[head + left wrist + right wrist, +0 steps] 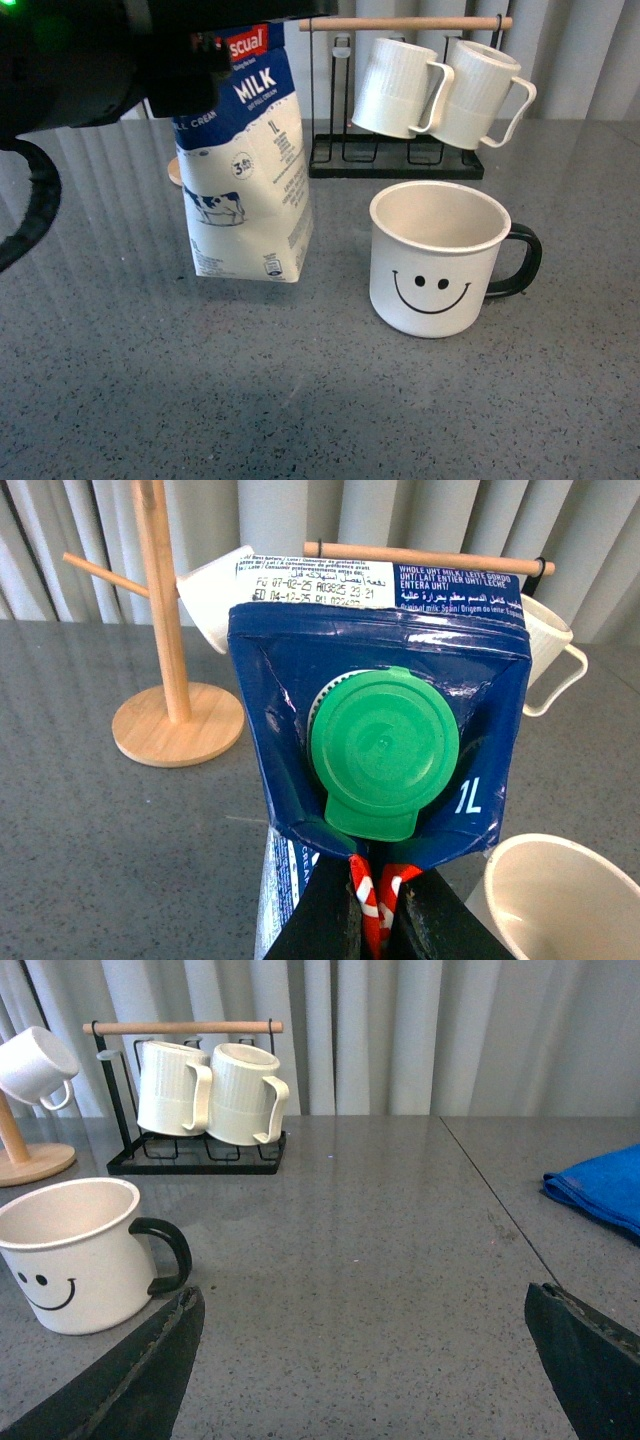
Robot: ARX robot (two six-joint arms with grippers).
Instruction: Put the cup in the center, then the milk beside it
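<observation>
The cup [436, 260], a wide white mug with a black smiley face and black handle, stands on the grey table, handle to the right; it also shows in the right wrist view [75, 1252]. The milk [246, 170], a blue-and-white carton, is held slightly tilted just left of the cup, a gap between them. My left gripper [372, 905] is shut on the milk's red-and-white logo, below the green cap [383, 748]. In the front view the left arm covers the carton's top. My right gripper [360, 1360] is open and empty over bare table, right of the cup.
A black wire rack [395, 160] with a wooden bar holds two ribbed white mugs [440, 90] behind the cup. A wooden mug tree [175, 695] with a small white cup stands behind the milk. A blue cloth [600, 1190] lies at the right.
</observation>
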